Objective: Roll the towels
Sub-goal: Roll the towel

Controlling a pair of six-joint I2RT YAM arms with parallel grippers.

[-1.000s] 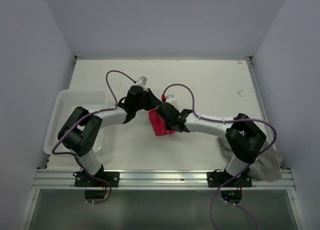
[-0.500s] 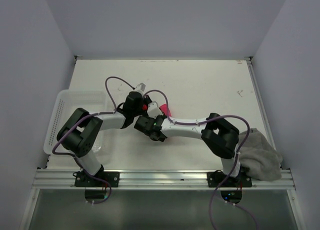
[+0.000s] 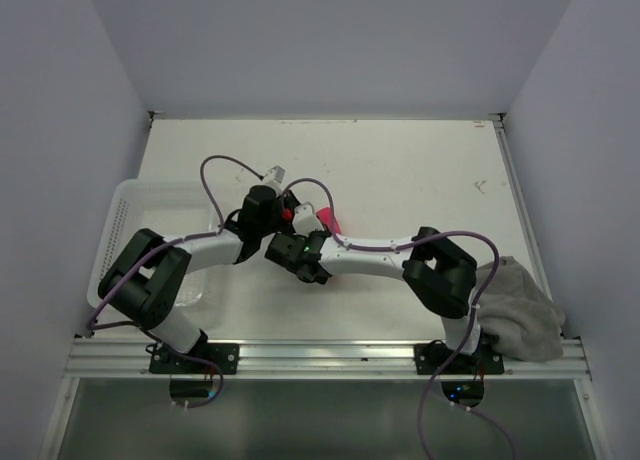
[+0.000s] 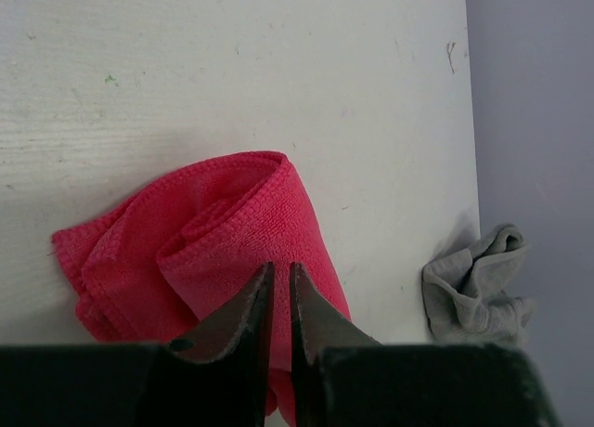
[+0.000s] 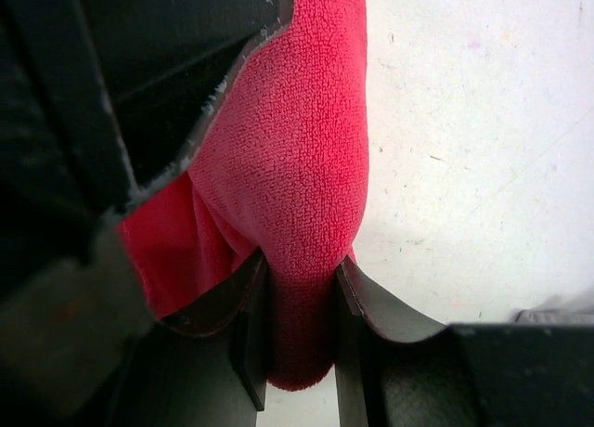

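Observation:
The pink towel [image 4: 232, 223] lies bunched in a loose roll on the white table. In the top view only a corner of the pink towel [image 3: 331, 222] shows behind the right wrist. My right gripper [image 5: 302, 283] is shut on one end of the roll [image 5: 306, 139]. My left gripper [image 4: 279, 271] is over the roll with its jaws almost together and pink cloth in the narrow gap. In the top view the left gripper [image 3: 280, 220] and the right gripper [image 3: 313, 236] meet at mid-table. The grey towel [image 3: 520, 315] lies crumpled at the near right edge and also shows in the left wrist view [image 4: 473, 283].
A white perforated basket [image 3: 120, 230] stands at the left edge beside the left arm. The table is walled at the back and on both sides. Purple cables loop above both wrists.
Over the second the right arm swung left and turned its wrist, and the pink towel is now mostly hidden. The grey towel became uncovered. The left arm shifted slightly left.

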